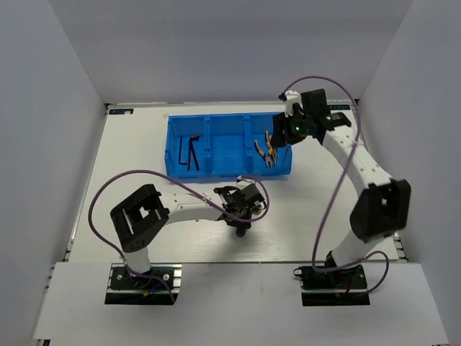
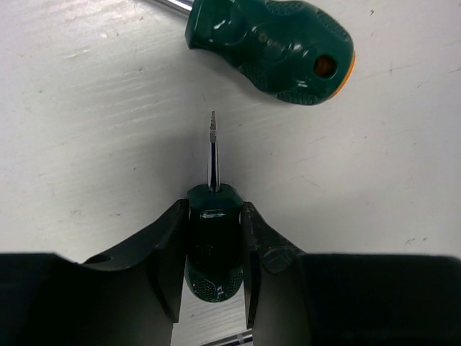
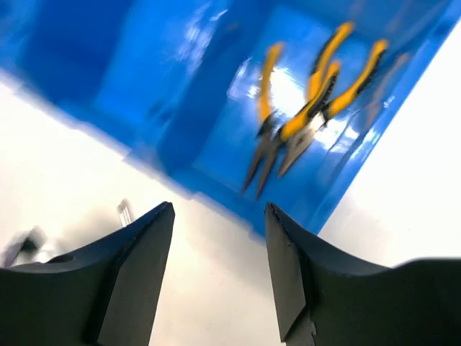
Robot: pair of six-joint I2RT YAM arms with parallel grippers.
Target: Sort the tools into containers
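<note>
left jaws clamped on green screwdriver point(image 2: 212, 249) | second screwdriver point(image 2: 270, 43) just past its tip, on bench point(image 2: 86, 130) | right jaws apart above pliers point(image 3: 302, 122) in bin point(image 1: 223, 171) right compartment

Hex keys point(image 1: 190, 151): two, thin, dark, L-shaped, in the left compartment of the blue bin tray point(image 1: 229, 174).
Pliers point(image 3: 302, 130): two, yellow-and-black handles, lying together in the right compartment.
Gripped screwdriver point(image 2: 214, 249): green stubby handle clamped by the left gripper point(image 2: 214, 209).
Second screwdriver point(image 2: 277, 40): green, lying on the bench point(image 2: 86, 144).
</note>
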